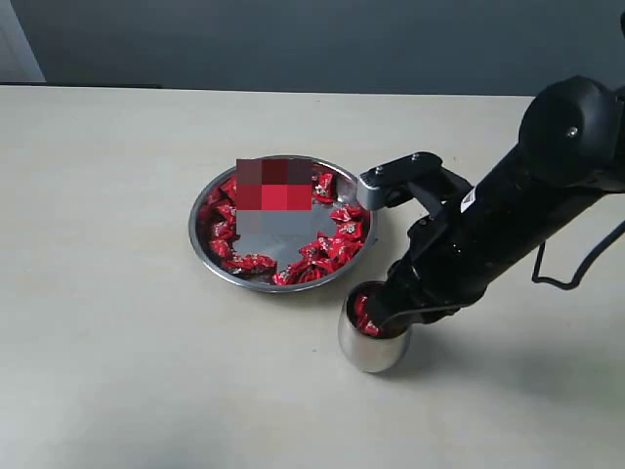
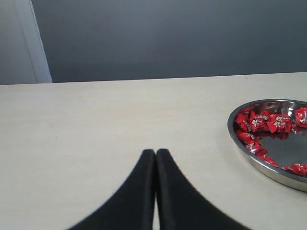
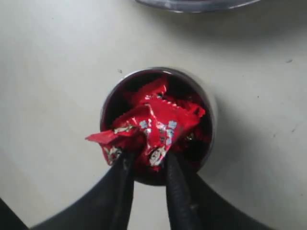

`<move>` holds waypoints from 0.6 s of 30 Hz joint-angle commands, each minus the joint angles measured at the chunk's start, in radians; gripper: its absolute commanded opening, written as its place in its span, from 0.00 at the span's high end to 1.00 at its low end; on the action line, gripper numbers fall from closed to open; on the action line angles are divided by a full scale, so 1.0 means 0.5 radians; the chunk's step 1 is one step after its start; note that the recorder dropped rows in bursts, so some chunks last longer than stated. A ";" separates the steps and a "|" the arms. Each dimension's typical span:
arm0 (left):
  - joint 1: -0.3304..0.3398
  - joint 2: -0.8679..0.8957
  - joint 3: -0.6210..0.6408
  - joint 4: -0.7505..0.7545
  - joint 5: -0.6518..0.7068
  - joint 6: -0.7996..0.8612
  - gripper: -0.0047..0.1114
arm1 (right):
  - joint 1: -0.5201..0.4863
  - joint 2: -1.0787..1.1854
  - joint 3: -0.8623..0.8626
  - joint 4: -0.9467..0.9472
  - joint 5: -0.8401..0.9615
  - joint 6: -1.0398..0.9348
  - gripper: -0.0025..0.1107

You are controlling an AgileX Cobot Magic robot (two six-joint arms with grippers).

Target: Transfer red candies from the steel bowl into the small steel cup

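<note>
Right wrist view shows your right gripper (image 3: 147, 157) with jaws parted, releasing red candies (image 3: 158, 120) into the small steel cup (image 3: 210, 112); next, lift clear.

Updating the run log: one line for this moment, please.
right gripper: over small steel cup, red candy between parted tips | left gripper: shut | steel bowl: holds red candies

- A pixelated block (image 1: 274, 195) hides the middle of the steel bowl (image 1: 194, 227) and some red candies (image 1: 337, 239) from us.
- The right arm (image 1: 508, 215) covers the right side of the rim of the small steel cup (image 1: 369, 354).
- We see the steel bowl cut off in the 2 wrist views.
</note>
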 commanded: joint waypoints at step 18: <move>-0.012 -0.009 0.005 -0.003 -0.008 -0.004 0.96 | 0.001 -0.548 0.000 -0.001 -0.379 -0.018 0.98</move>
